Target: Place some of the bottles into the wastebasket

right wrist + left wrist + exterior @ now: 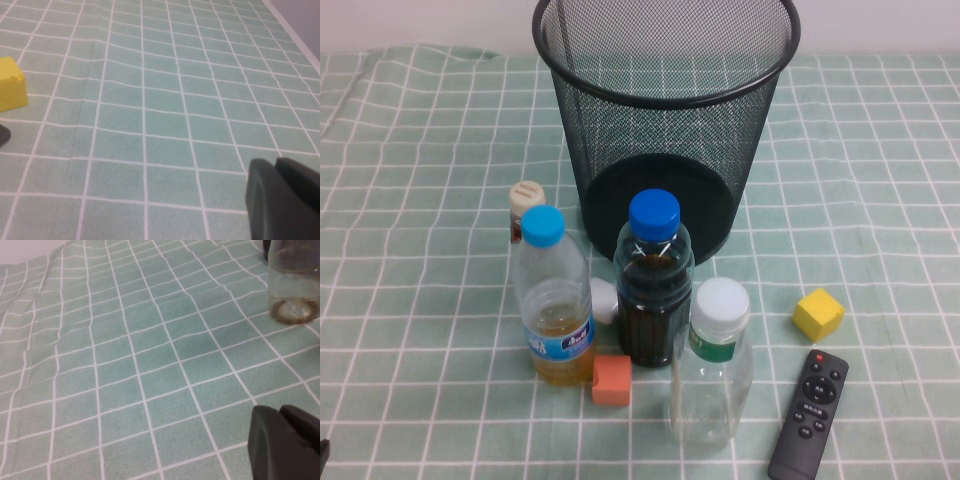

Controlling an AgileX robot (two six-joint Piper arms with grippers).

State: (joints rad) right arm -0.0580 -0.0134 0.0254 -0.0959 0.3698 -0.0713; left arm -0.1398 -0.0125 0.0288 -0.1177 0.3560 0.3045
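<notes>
Left gripper [280, 412], right gripper [276, 165] closed, low over tablecloth [420, 200]

This looks like a staged tabletop test bench, not a lived-in room. A green checked tablecloth [410, 200] with white grid lines, slightly wrinkled, covers the whole surface, and a plain pale wall shows behind the wastebasket [665, 120]. In front of the wastebasket stand props with little in common — drink bottles, an orange block [611, 380], a yellow block [818, 313] and a black remote control [809, 414] — laid out like a robot-lab exercise.
</notes>
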